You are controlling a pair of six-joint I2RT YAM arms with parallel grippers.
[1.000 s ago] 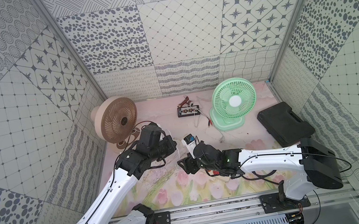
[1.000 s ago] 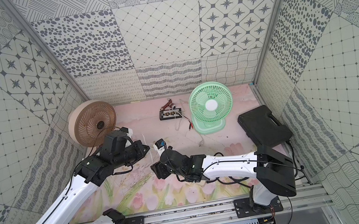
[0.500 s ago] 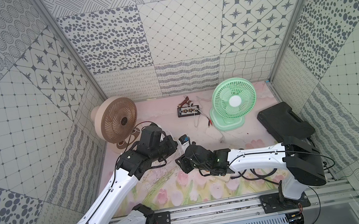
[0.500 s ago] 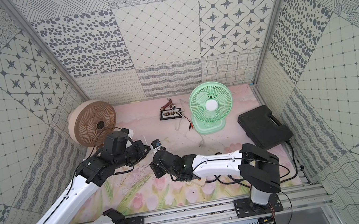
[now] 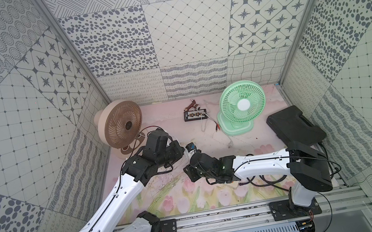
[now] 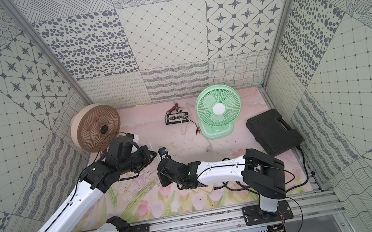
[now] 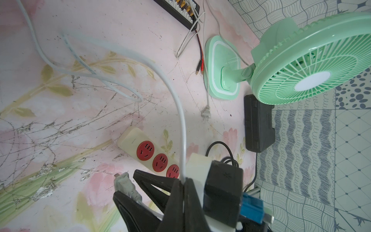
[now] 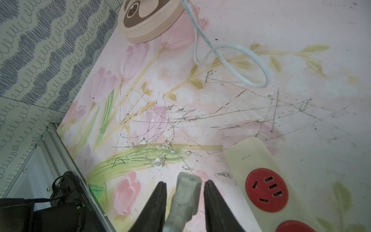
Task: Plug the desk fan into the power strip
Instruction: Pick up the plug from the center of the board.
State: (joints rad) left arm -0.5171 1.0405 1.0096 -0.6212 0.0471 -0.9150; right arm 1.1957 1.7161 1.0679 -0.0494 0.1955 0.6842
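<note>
Right jaws flank the grey-white plug [image 8: 185, 192], nearly touching; whether they pinch it I cannot tell. Left jaws clamp the white cord [image 7: 183, 140]. The power strip [image 8: 247, 152] lies just beside the plug, sockets up, its length under the right arm [image 5: 259, 163].

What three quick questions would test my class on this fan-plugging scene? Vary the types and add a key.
1. True or false: the green fan's plug is seated in the power strip.
2. The left gripper is shut on: A) the white cord; B) the black case; C) a red clip.
3. What sits between the jaws of the right gripper?
Key: 1 false, the green fan's plug lies loose, unplugged; 2 A; 3 a pale plug.
</note>
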